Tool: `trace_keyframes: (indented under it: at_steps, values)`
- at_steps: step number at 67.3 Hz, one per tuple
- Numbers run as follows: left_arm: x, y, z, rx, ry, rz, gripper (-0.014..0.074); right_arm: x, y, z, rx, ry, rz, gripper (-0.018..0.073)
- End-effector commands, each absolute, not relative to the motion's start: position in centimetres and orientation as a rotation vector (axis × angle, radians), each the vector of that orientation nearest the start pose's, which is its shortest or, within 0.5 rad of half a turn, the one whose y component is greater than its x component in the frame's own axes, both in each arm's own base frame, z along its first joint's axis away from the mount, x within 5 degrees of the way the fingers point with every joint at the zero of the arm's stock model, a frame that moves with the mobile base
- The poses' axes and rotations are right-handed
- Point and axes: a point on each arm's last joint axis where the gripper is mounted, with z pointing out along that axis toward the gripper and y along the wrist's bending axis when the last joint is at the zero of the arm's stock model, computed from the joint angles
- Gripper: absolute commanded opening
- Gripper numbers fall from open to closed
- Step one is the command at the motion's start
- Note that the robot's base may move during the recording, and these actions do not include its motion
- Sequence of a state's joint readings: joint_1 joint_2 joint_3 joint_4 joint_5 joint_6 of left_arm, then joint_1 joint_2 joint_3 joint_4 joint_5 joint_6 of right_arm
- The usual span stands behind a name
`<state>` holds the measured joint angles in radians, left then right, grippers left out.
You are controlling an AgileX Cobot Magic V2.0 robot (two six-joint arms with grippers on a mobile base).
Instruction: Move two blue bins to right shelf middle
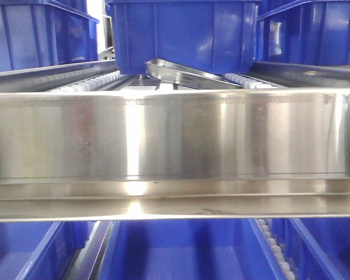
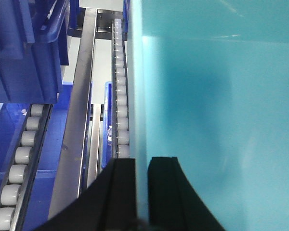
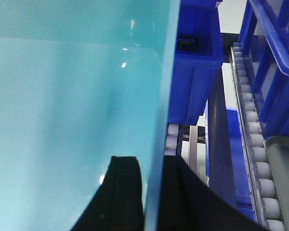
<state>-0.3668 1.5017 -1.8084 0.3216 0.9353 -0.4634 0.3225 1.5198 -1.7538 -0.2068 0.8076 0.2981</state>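
A pale cyan bin fills the right of the left wrist view (image 2: pixel 216 110) and the left of the right wrist view (image 3: pixel 72 96). I see one such tub; a second does not show. My left gripper (image 2: pixel 142 192) is shut on the bin's left wall, one black finger outside (image 2: pixel 119 192) and one inside. My right gripper (image 3: pixel 153 197) is shut on the bin's right wall, one finger inside (image 3: pixel 125 192) and one outside. The bin is over the roller lane. Neither the bin nor the grippers show in the front view.
A broad steel shelf beam (image 1: pixel 175 151) spans the front view, with dark blue crates (image 1: pixel 184 35) above and below it and a tilted metal tray (image 1: pixel 186 73). White roller tracks (image 2: pixel 120 96) (image 3: pixel 253 144) run beside the bin. Dark blue crates (image 2: pixel 29 48) (image 3: pixel 192 62) stand close on both sides.
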Motion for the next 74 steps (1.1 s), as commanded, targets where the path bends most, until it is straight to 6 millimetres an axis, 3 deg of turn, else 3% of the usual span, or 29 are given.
trace_keyframes:
  at_steps: [1, 74]
  values:
    - [30.00, -8.90, 49.42, -0.039, 1.992, -0.114, -0.0111, 31.85, 8.85, 47.82, -0.102, 1.970, 0.104, -0.0158]
    - [30.00, -8.90, 49.42, -0.039, 1.992, -0.114, -0.0111, 31.86, 8.86, 47.83, -0.103, 1.968, 0.105, -0.0158]
